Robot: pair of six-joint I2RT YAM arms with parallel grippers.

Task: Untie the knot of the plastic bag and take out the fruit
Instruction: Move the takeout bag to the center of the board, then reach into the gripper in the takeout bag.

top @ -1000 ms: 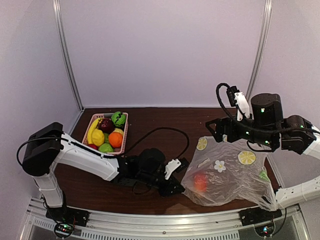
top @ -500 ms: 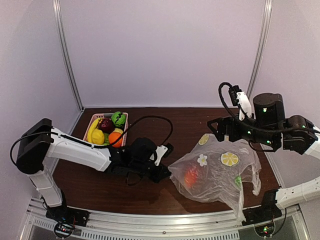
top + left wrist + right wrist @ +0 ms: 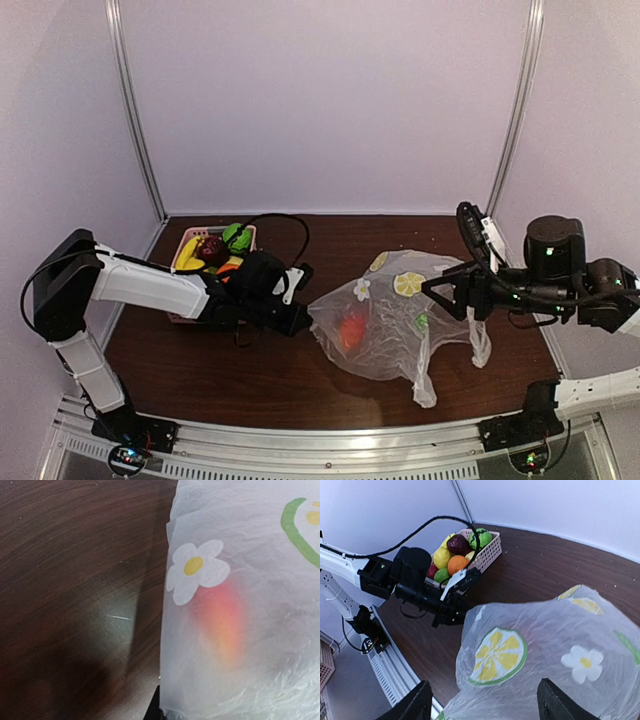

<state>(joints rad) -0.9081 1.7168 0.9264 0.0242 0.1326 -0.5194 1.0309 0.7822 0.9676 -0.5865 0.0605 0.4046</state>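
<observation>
Position: plastic bag (image 3: 392, 340) lies mid-table, long axis left to right, between both claws, with left gripper (image 3: 303, 322) pinched shut on its left edge, right gripper (image 3: 437, 297) open well above its right end, seemingly gripping nothing, and orange-red fruit (image 3: 351, 328) inside, nearer the left.

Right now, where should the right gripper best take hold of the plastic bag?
Probably take the plastic bag at its empty right-hand film, coming from the right. The fruit sits left, the left gripper pinches the left edge, and the open right gripper faces that side.
</observation>
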